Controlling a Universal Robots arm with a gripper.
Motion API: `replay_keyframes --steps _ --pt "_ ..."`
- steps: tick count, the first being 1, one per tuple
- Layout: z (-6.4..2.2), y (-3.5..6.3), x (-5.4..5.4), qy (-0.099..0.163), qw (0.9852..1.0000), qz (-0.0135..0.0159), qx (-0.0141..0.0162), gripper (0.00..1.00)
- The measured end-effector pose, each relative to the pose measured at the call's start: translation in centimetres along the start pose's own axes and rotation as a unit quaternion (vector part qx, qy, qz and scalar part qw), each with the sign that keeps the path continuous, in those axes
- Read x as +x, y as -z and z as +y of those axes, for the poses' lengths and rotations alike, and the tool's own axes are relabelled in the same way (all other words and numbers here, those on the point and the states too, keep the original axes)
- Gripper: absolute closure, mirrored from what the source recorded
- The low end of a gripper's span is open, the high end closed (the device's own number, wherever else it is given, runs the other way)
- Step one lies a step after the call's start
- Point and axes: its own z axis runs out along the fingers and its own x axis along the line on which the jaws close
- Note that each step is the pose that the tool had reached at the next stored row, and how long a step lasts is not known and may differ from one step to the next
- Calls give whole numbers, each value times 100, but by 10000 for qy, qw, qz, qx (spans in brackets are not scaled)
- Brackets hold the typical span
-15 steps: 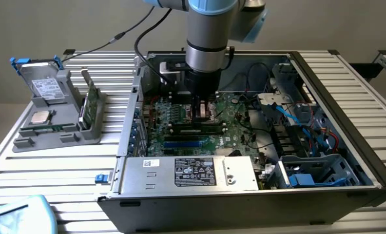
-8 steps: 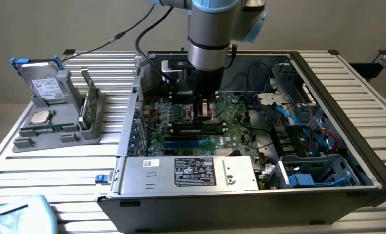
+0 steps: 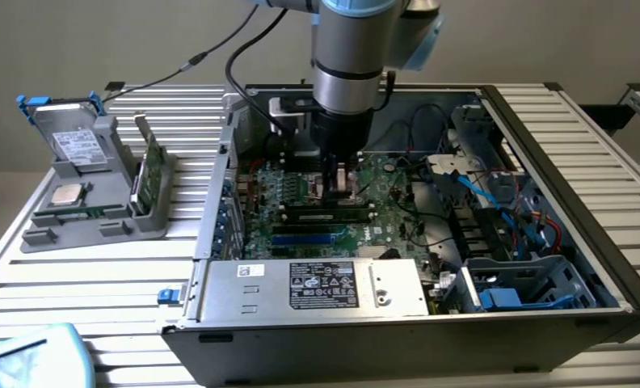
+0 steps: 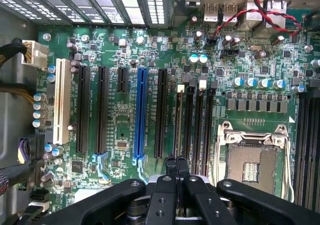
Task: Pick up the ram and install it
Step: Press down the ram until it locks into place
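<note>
Exterior view. I see the arm (image 3: 347, 56) reaching down into the open computer case (image 3: 557, 242), a dark metal box lying on a slatted metal table (image 3: 61, 283). The gripper (image 3: 342, 184) hangs just above the green motherboard (image 3: 298, 218). Directly below it lies the ram (image 3: 329, 215), a long thin stick set in a slot on the board, running across the exterior view's left-to-right. A silver power supply (image 3: 309, 287) with a black label fills the near side of the case; blue and red cables lie in the compartment toward the exterior view's right. Outside the case, on the exterior view's left, a grey plastic holder (image 3: 94, 202) carries a square silver processor (image 3: 67, 194), an upright green card (image 3: 148, 174) and a drive (image 3: 77, 145).

Wrist view. Here I look straight onto the board: a blue slot (image 4: 141, 115), several black slots, a white slot (image 4: 62, 100) and the empty metal-framed processor socket (image 4: 252, 160). The black fingers (image 4: 171, 167) stand pressed together, shut, with nothing between them, above a narrow slot (image 4: 179, 120) holding a thin stick seen edge-on.
</note>
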Motion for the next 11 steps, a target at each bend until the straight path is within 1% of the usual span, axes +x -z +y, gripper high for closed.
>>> replay_keyframes --steps 3,11 --pt "-5 17 6 0 10000 -1 -2 89" --pt "-6 18 7 0 10000 0 -2 89"
